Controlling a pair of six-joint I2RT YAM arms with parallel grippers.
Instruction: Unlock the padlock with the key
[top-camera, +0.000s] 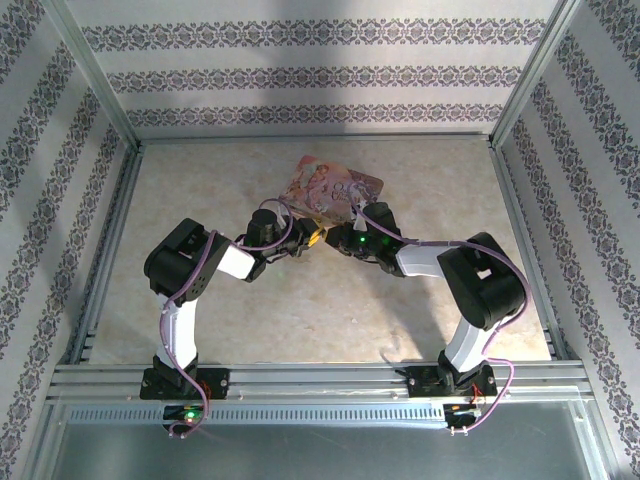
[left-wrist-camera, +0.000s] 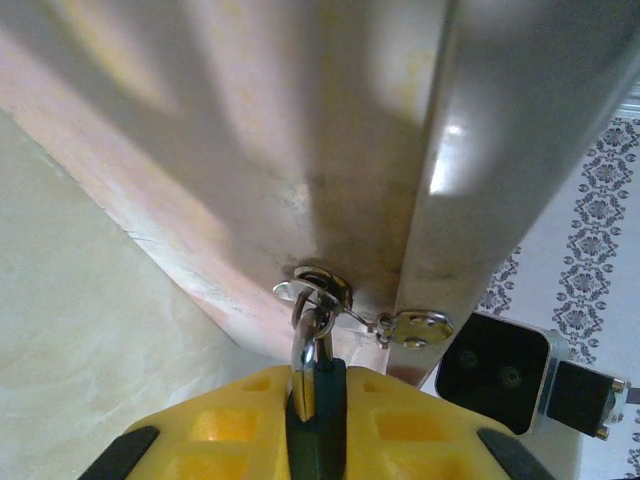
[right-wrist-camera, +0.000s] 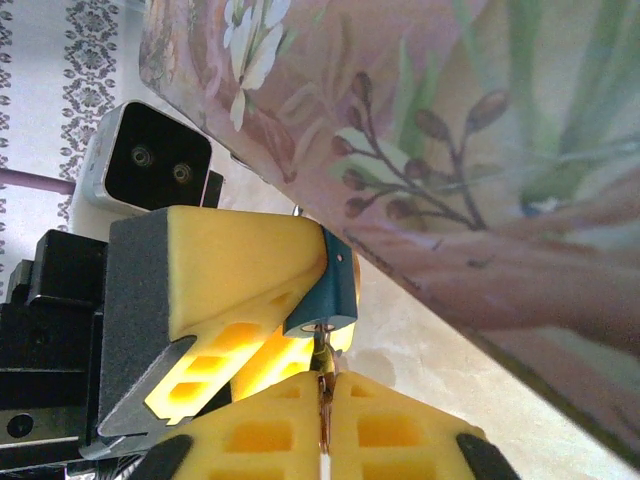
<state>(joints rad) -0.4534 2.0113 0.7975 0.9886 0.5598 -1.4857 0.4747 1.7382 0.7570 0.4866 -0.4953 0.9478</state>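
- Dark teal padlock (left-wrist-camera: 308, 362) sits pinched between the yellow fingers of my left hand (left-wrist-camera: 316, 398), which is closed down on it. Its top reaches up to a metal ring (left-wrist-camera: 320, 285) on the edge of the pink floral box (top-camera: 335, 185) (whether it is hooked through that ring I cannot tell).
- My right hand (right-wrist-camera: 323, 420) is closed almost flat on the key (right-wrist-camera: 323, 392), a thin dark sliver poking out between its fingers toward the left hand just above it.
- Both hands meet over the middle of the bench (top-camera: 300, 320), close against the near side of the box.
- Done, as I judge it: lock gripped, key gripped, the two brought together.
- The key's tip runs up to the underside of the left fingers, where the lock is, but that spot is too small and shadowed to say whether it has entered the keyhole.
- Left to do: seat the key fully, turn it, and free the shackle. I see no sign that the lock is open.
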